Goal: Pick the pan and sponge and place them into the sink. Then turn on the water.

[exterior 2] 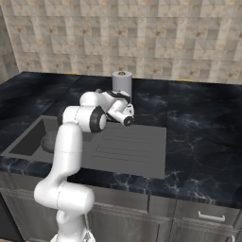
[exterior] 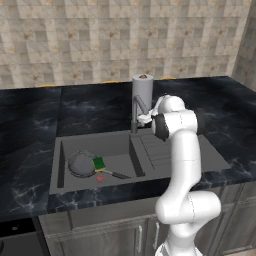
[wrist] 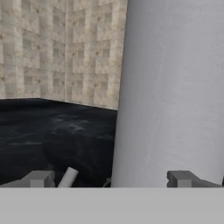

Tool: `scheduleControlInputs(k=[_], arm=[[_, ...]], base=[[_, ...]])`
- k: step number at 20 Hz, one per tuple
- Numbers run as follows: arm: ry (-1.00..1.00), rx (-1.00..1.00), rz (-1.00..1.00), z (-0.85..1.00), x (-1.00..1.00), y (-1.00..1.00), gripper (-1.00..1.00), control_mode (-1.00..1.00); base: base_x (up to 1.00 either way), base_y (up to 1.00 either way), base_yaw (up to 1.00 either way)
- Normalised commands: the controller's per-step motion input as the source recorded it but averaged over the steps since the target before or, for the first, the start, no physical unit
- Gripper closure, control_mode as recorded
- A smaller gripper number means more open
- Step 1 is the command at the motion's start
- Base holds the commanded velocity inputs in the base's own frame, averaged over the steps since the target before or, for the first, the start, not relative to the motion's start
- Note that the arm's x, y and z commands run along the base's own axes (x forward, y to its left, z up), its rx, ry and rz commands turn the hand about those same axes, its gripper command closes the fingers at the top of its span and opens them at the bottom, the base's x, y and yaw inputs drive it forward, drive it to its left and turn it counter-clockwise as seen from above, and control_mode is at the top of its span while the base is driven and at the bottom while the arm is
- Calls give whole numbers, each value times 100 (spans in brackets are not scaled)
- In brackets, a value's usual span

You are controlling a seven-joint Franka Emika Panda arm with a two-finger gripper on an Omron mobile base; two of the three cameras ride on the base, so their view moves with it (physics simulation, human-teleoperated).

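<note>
- You're seeing the arm covering most of the sink basin's near part in the right base view; a dark lump low in the basin is too blocked to identify.
- The faucet is partly hiding the hand in the left base view.
- The grey cylinder is getting cut off by the hand view's top and right edges.
- The pan handle tip is looking too small to resolve.

Even, diffuse rendered light, no clear source. Soft shadow inside the sink along its walls. Faint sheen on the dark counter. No glare. Low resolution, slight softness; hand view blurs the close pale cylinder.
</note>
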Motion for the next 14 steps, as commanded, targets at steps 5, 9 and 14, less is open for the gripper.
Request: scheduleControlInputs(k=[5, 9, 14], arm=[[0, 0, -7, -52, 32, 0, -100, -100], [0, -1, -9, -64, 27, -11, -100, -100], [0, -1, -12, -65, 23, -67, -100, -100]], base=[[0, 0, 0], [0, 0, 0], [0, 0, 0]])
